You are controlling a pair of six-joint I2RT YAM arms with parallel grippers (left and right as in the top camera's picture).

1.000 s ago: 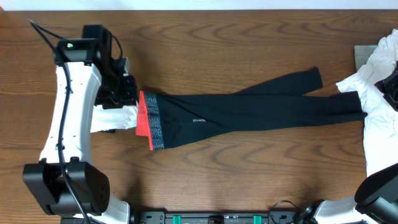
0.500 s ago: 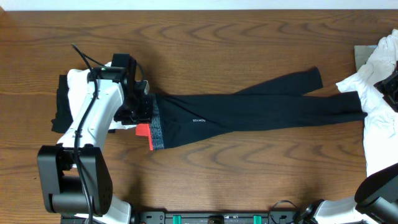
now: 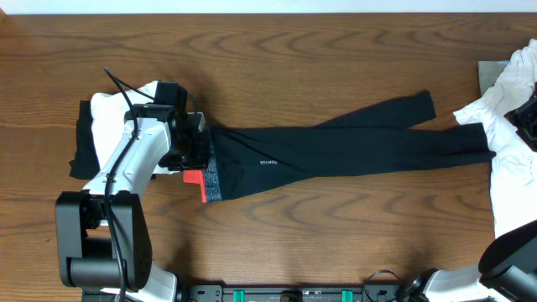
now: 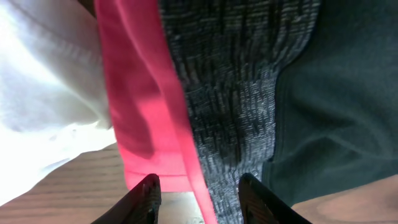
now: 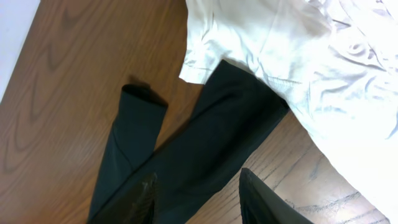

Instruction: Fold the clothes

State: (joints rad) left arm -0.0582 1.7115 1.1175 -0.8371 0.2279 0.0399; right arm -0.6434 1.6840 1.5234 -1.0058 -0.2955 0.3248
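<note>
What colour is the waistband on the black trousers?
The waistband is mottled grey with a red band; the left wrist view shows it best.

I see the black trousers [image 3: 336, 151] lying lengthwise across the table [image 3: 294, 59], legs pointing right. My left gripper [image 3: 200, 153] sits over the grey-and-red waistband [image 3: 211, 172]. Some white garments [image 3: 508, 117] lie at the right edge.

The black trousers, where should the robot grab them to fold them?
Grip the grey-and-red waistband at the left end of the black trousers, coming down from above with the left gripper. The trousers lie flat on the table, and the waistband looks like their thickest edge, so it should pinch easily. The gripper hangs right over it, jaws apart.
</note>
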